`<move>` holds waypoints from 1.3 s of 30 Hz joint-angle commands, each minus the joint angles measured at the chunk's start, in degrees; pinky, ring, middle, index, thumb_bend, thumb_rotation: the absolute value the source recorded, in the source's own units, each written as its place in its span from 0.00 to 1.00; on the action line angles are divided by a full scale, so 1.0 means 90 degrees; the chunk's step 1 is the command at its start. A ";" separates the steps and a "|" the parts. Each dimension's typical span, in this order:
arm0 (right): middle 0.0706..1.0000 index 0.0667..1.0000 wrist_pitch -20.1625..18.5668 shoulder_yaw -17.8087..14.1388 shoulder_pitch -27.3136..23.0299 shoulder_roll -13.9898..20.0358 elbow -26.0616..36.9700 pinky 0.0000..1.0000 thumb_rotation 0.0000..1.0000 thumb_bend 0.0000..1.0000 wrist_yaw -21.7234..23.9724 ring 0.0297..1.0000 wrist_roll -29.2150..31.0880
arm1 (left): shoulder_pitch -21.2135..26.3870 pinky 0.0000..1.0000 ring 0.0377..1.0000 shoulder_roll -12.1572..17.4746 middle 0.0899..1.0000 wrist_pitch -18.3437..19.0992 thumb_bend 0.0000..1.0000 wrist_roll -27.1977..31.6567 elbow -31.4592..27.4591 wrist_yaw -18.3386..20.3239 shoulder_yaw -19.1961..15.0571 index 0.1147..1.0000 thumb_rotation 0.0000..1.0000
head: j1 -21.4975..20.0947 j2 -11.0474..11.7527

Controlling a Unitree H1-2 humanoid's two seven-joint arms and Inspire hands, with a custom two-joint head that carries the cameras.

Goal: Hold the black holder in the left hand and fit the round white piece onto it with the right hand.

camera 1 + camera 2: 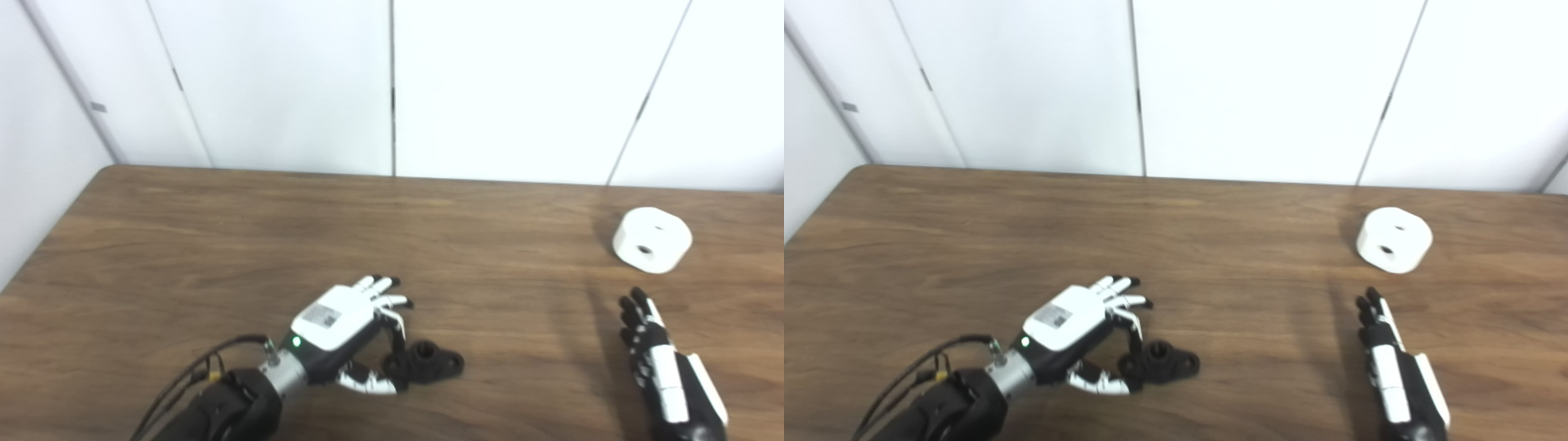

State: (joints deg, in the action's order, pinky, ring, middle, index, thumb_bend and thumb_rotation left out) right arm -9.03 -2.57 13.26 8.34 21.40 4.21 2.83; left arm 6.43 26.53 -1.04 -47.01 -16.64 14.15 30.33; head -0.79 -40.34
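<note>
A brown wood-grain tabletop (245, 245) fills the lower two thirds of the frame, with white wall panels (520, 86) across the top.

In the lower centre lies the black holder (429, 361), flat on the tabletop, with a raised round collar in its middle and a lobe at each end. The left hand (343, 324) comes in from the lower left corner, its white back turned up and a green light glowing near the wrist. Its thumb reaches along the near side of the holder to the left lobe, and one finger curls down toward that same end, so the hand brackets the holder's left end; whether it actually pinches the holder cannot be told. The remaining fingers point out toward the centre of the frame, spread and holding nothing.

The round white piece (652, 239) sits in the right part of the frame, near the far edge of the tabletop, tilted slightly with two dark holes showing in its face. The right hand (655, 349) is in the lower right, below the white piece and clear of it, fingers straight and released, pointing up the frame toward it.
</note>
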 commanded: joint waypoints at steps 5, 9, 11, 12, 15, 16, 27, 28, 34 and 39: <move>0.97 1.00 -0.0053 0.0199 -0.0141 -0.0213 0.0216 1.00 1.00 0.62 -0.0142 1.00 -0.0162 | -0.0254 1.00 0.99 -0.0284 0.86 -0.0270 0.52 -0.0414 -0.0098 0.0248 0.0277 0.42 0.06 | -0.0260 -0.0031; 0.97 1.00 -0.0137 0.0314 -0.0146 -0.0209 0.0218 1.00 1.00 0.65 -0.0235 1.00 -0.0307 | -0.0347 1.00 0.98 -0.0454 0.85 -0.0292 0.52 -0.0473 -0.0100 0.0209 0.0294 0.42 0.06 | -0.0465 -0.0035; 0.97 1.00 -0.0214 0.0352 -0.0154 -0.0235 0.0244 1.00 1.00 0.69 -0.0279 1.00 -0.0349 | -0.0422 1.00 0.98 -0.0562 0.85 -0.0332 0.51 -0.0453 -0.0084 0.0132 0.0293 0.42 0.06 | -0.0556 -0.0051; 0.96 1.00 -0.0251 0.0370 -0.0161 -0.0248 0.0258 1.00 1.00 0.70 -0.0306 1.00 -0.0376 | -0.0455 1.00 0.97 -0.0611 0.84 -0.0356 0.51 -0.0474 -0.0067 0.0089 0.0294 0.42 0.06 | -0.0615 -0.0066; 0.95 0.99 -0.0256 0.0422 -0.0187 -0.0278 0.0240 1.00 1.00 0.73 -0.0373 1.00 -0.0433 | -0.0568 1.00 0.97 -0.0742 0.84 -0.0423 0.51 -0.0557 -0.0018 -0.0033 0.0291 0.42 0.06 | -0.0761 -0.0113; 0.95 0.99 -0.0228 0.0438 -0.0197 -0.0288 0.0224 1.00 1.00 0.73 -0.0391 1.00 -0.0429 | -0.0607 1.00 0.97 -0.0777 0.84 -0.0440 0.51 -0.0590 0.0001 -0.0073 0.0281 0.42 0.06 | -0.0795 -0.0133; 0.95 0.99 -0.0380 0.0569 -0.0248 -0.0257 0.0331 1.00 1.00 0.72 -0.0489 1.00 -0.0519 | -0.0911 1.00 0.96 -0.0996 0.84 -0.0305 0.51 -0.0256 0.0065 -0.0161 -0.0099 0.42 0.06 | -0.0822 -0.0273; 0.95 0.99 -0.0400 0.0567 -0.0255 -0.0261 0.0345 1.00 1.00 0.71 -0.0496 1.00 -0.0518 | -0.0919 1.00 0.96 -0.1003 0.84 -0.0281 0.51 -0.0235 0.0057 -0.0134 -0.0131 0.42 0.06 | -0.0804 -0.0280; 0.94 0.99 -0.0524 0.0575 -0.0275 -0.0251 0.0438 1.00 1.00 0.69 -0.0528 1.00 -0.0559 | -0.1016 1.00 0.96 -0.1141 0.86 -0.0232 0.51 -0.0299 0.0072 -0.0338 -0.0310 0.42 0.06 | -0.0706 -0.0324; 0.94 0.99 -0.0543 0.0590 -0.0309 -0.0256 0.0445 1.00 1.00 0.69 -0.0530 1.00 -0.0571 | -0.1194 1.00 0.98 -0.1356 0.89 0.0043 0.51 -0.0058 0.0146 -0.0303 -0.0532 0.42 0.06 | -0.0652 -0.0380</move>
State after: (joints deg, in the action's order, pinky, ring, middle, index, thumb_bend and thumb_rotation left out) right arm -13.95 2.49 11.74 7.88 23.56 -0.74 -2.37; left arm -3.78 14.27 -1.78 -48.14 -16.25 10.31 25.98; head -6.59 -43.68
